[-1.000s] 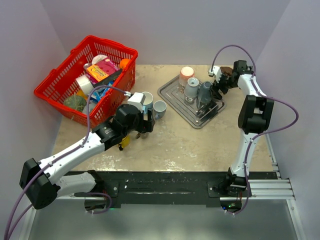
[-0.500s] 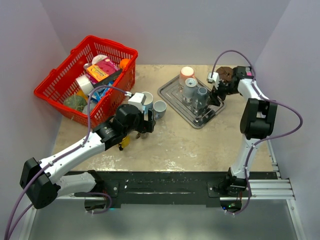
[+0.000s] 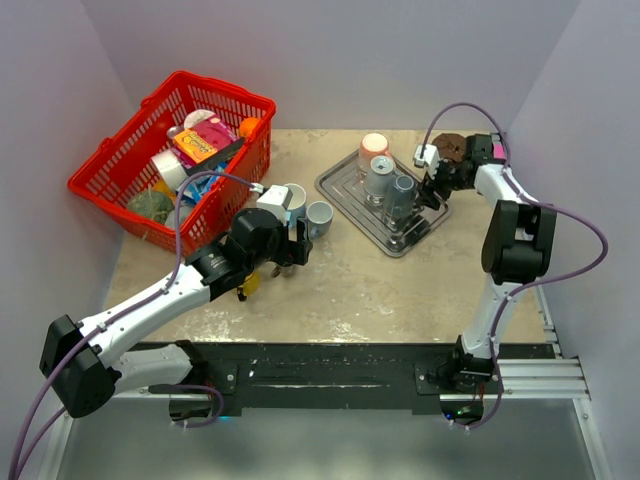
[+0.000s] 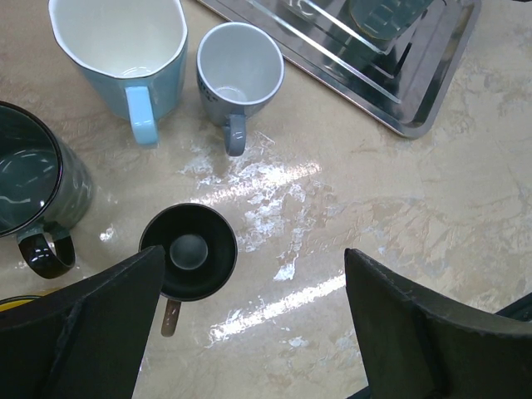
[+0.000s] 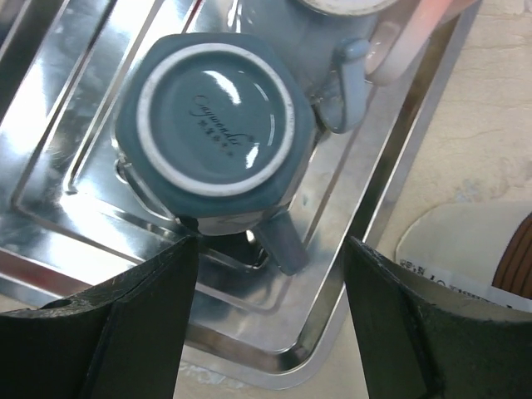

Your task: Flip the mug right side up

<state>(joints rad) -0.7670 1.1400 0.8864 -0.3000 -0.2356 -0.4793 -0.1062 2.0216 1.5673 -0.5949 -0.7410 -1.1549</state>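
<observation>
Right wrist view has wide right fingers (image 5: 125,332) beside the upside-down mug (image 5: 212,137) mid-frame on the tray (image 5: 58,224), left fingers (image 4: 100,332) wide too; an off-centre pinch may knock it into its neighbour (image 5: 283,29).

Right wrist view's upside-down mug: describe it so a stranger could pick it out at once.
Find the metal tray on the right half of the table, holding three mugs. Take the dark teal mug, closest of the three to the table's near edge. Unlike the pale grey mug and pink mug behind it, its body is faceted.
</observation>
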